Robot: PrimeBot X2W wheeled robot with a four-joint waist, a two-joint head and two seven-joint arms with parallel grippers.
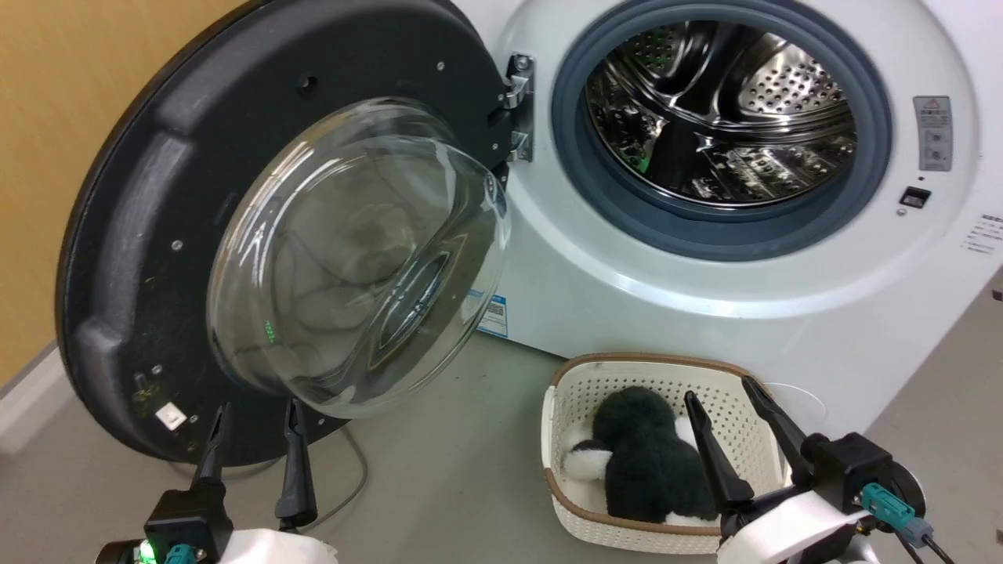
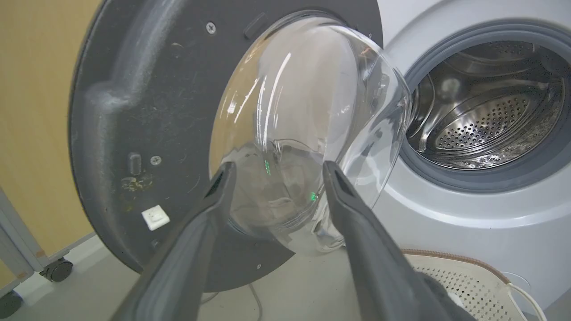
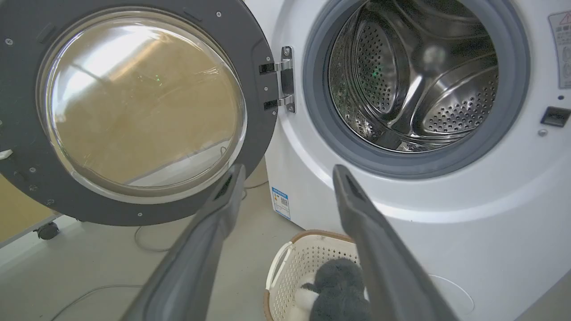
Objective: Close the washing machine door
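Observation:
The washing machine door (image 1: 188, 204) stands swung wide open to the left of the washing machine (image 1: 627, 298), its black disc facing me with the clear glass bowl (image 1: 356, 258) bulging out and the metal hinge (image 1: 519, 106) at its right edge. The porthole shows the steel drum (image 1: 721, 110) inside a grey gasket. My left gripper (image 1: 255, 415) is open, its tips in front of the door's lower black part. Over the basket at lower right, my right gripper (image 1: 721, 395) is open and holds nothing. The door (image 3: 134, 107) and drum (image 3: 415, 76) also appear in the right wrist view.
A cream perforated laundry basket (image 1: 729, 384) with a dark plush toy (image 1: 639, 462) sits on the grey floor before the machine. A thin cable (image 1: 353, 478) lies on the floor under the door. A yellow wall (image 1: 70, 94) is behind the door, and a castor (image 2: 58, 269) shows at lower left.

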